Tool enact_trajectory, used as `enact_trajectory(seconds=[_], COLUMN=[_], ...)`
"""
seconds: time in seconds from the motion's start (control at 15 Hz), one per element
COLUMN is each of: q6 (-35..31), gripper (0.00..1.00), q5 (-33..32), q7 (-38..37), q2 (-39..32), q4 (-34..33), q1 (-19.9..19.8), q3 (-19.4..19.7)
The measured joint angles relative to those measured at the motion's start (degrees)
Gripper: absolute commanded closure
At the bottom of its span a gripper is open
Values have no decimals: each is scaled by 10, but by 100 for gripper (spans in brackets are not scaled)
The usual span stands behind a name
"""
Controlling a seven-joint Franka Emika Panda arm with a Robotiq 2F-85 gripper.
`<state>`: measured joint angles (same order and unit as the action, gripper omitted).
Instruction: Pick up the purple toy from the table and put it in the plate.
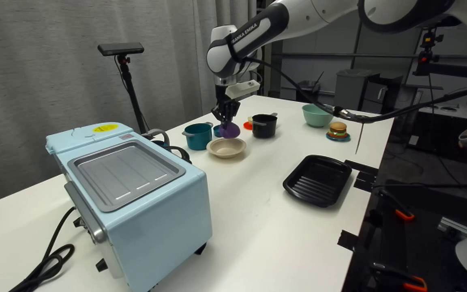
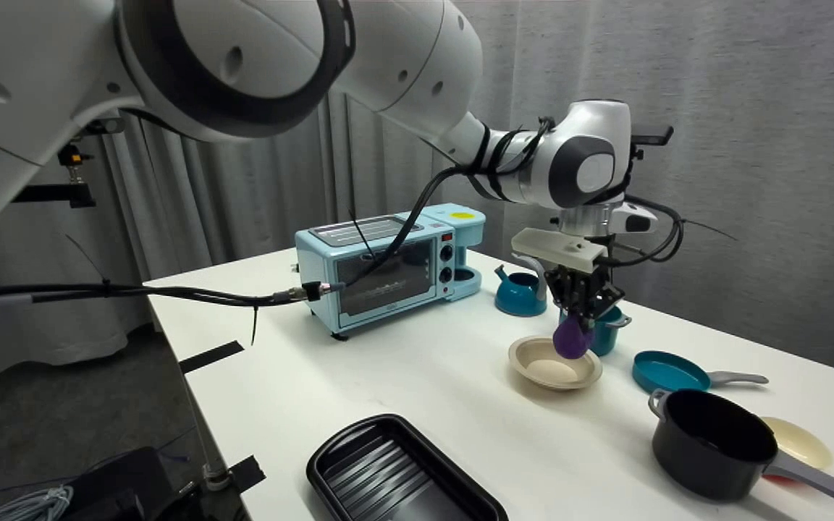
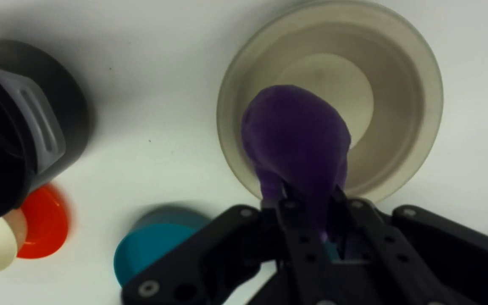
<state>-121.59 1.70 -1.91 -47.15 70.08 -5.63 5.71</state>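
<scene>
Matte purple toy (image 3: 292,131), rounded lump, narrows at one end. Cream-white plate (image 3: 433,101), round, shallow, smooth low rim. White flat table (image 2: 417,376), black tape (image 2: 211,357) along the edge. Glossy light-blue toaster oven (image 1: 164,227), boxy, grey metal tray (image 1: 124,174) on top, near left in an exterior view. Roughly rectangular black tray (image 1: 314,184), ridged floor, near right there. Smooth mint bowl (image 1: 316,116) far right, layered burger (image 1: 337,127) near it. Cylindrical teal pot (image 1: 198,138) left of the plate, black pot (image 1: 263,127) to the right. Flat teal frying pan (image 2: 670,370), grey handle. Grey curtain (image 1: 75,81) behind, fabric, streaky weave, some folds.

Black linkage gripper (image 3: 311,197) pinching the toy by its narrow end. Toy hangs just below the gripper, over the plate in both exterior views; in the wrist view it hides part of the plate's floor and inner wall. Touching plate or not, can't tell.

Readable: "FRANKA EMIKA" on the white-and-black arm (image 1: 270,24). Yellow oval sticker (image 1: 105,127) on the oven top, far end; print too small.
</scene>
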Motion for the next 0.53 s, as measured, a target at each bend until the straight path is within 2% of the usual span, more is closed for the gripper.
enact_trajectory(seconds=[0.47,0.53], q6=[63,71], gripper=[96,59], q5=[-2,-2], q7=[-28,-31], q2=[-51,-55], q4=[-44,-50], q1=[1,1], q3=[4,3])
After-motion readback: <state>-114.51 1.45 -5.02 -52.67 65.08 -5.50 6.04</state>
